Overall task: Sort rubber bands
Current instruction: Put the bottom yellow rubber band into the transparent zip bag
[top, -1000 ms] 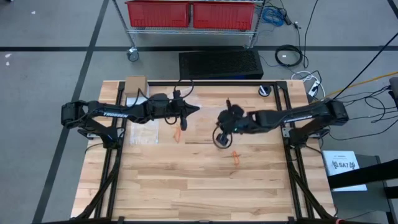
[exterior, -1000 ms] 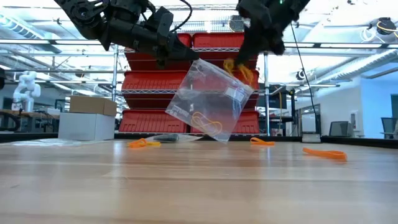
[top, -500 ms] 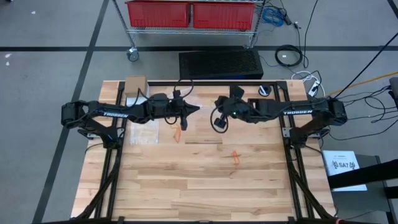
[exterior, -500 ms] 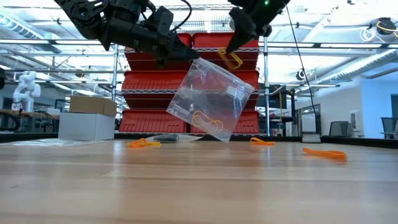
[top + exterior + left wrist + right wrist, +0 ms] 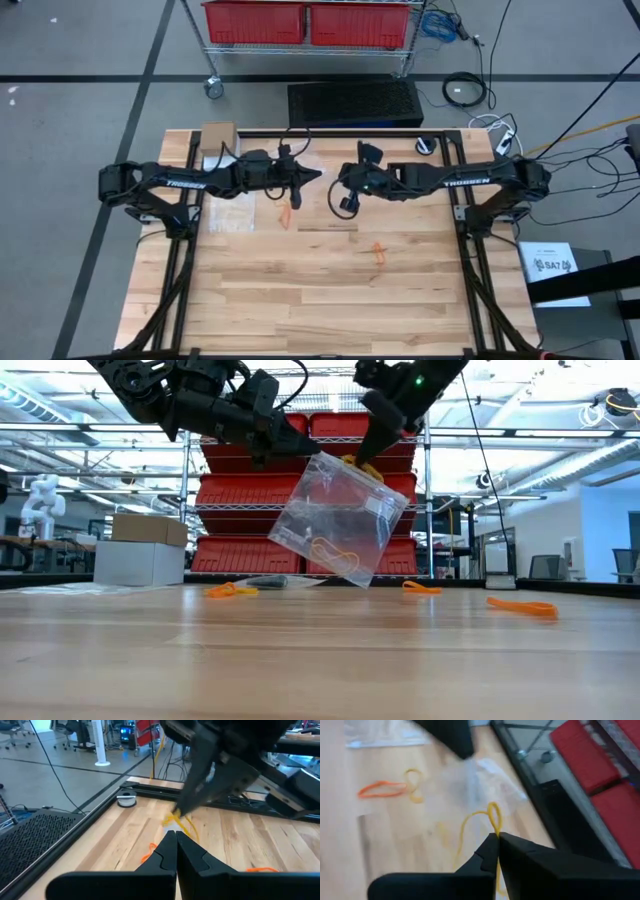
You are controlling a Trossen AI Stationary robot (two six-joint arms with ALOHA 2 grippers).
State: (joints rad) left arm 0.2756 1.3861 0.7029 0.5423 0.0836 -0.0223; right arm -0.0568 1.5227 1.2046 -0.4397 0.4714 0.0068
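**Two pincers meeting at a raised bag**

Left pincer (image 5: pixel 290 452), clamped on a clear plastic bag (image 5: pixel 340 520), holds it above the surface (image 5: pixel 330 300) near its far edge. Right pincer (image 5: pixel 368 455) pinches a yellow rubber band (image 5: pixel 482 822) at the bag's mouth. Orange rubber bands (image 5: pixel 522 606) lie loose on the surface.

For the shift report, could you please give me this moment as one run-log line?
left gripper: shut on clear bag, held above table | right gripper: shut on yellow rubber band, at bag mouth | orange bands on table

Wooden table (image 5: pixel 330 290) — orange rubber bands (image 5: pixel 378 252) scattered, cardboard box (image 5: pixel 218 134) at a far corner
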